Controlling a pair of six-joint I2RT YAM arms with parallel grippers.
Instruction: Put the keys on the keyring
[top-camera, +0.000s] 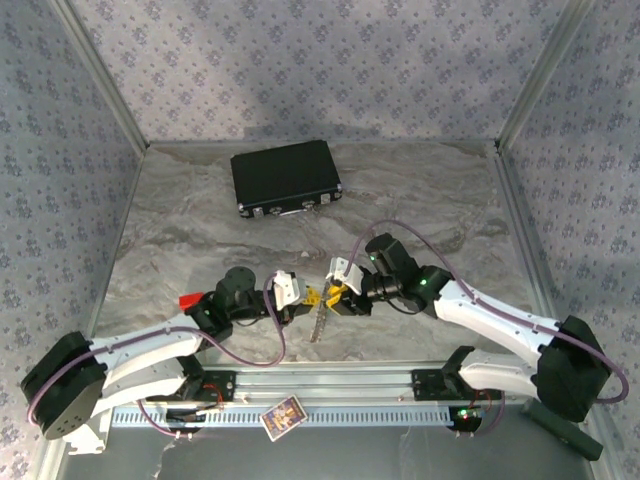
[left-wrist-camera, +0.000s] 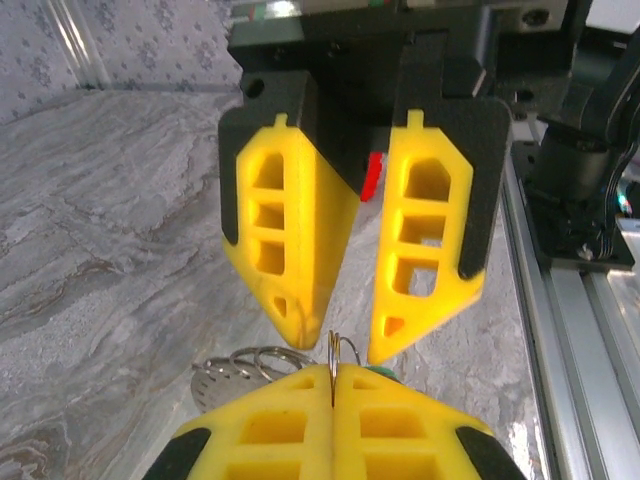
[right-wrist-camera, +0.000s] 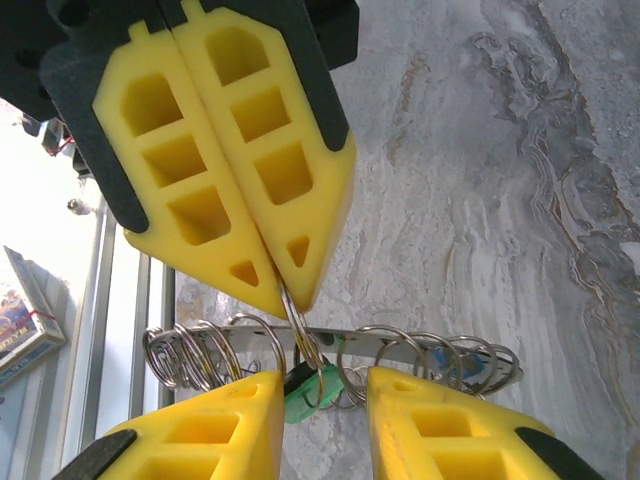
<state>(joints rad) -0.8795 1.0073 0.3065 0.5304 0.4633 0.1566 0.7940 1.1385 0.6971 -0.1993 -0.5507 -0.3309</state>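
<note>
Tabletop (top-camera: 200, 220), left hand (left-wrist-camera: 333, 372) pinching keyring (right-wrist-camera: 390, 338), right hand (right-wrist-camera: 322, 385) parted

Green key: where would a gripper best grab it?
Probably the green key's plastic head, the bulkiest part among thin wire rings. Come from the right gripper's side: its open fingers flank the head, while the left gripper pinches one ring opposite.

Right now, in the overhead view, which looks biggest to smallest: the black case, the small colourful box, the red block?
1. black case
2. small colourful box
3. red block, smallest as seen, though the left arm may hide part.
</note>
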